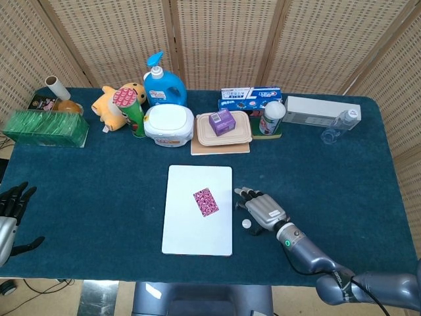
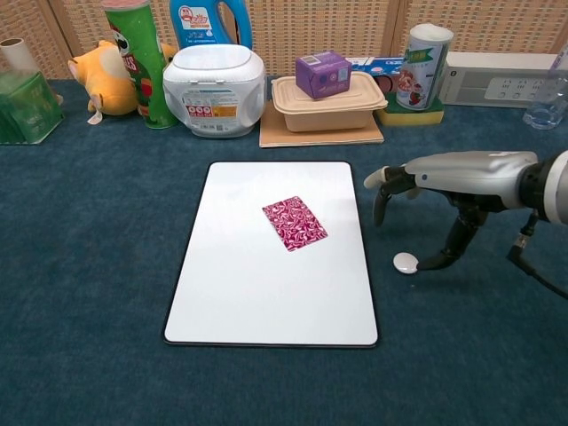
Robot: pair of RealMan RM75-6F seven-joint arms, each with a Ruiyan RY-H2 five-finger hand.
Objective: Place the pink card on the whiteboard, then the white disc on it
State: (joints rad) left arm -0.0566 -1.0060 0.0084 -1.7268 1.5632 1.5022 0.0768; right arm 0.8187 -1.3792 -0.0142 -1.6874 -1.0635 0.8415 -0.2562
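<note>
The pink patterned card (image 1: pixel 206 202) (image 2: pixel 295 223) lies flat near the middle of the whiteboard (image 1: pixel 187 230) (image 2: pixel 257 302), with nothing touching it. The small white disc (image 1: pixel 246 224) (image 2: pixel 405 262) rests on the blue cloth just right of the board. My right hand (image 1: pixel 262 210) (image 2: pixel 437 189) hovers over the disc, fingers spread and pointing down; one fingertip comes down right beside the disc, and I cannot tell whether it touches. My left hand (image 1: pixel 12 210) hangs at the table's left edge, fingers apart and empty.
Along the back stand a green box (image 1: pixel 45 128), a plush toy (image 1: pixel 112 102), a green can (image 1: pixel 133 108), a blue bottle (image 1: pixel 163 82), a white tub (image 1: pixel 169 124), a lunchbox with a purple box (image 1: pixel 222 122), a canister (image 1: pixel 271 117) and a white box (image 1: pixel 320 109).
</note>
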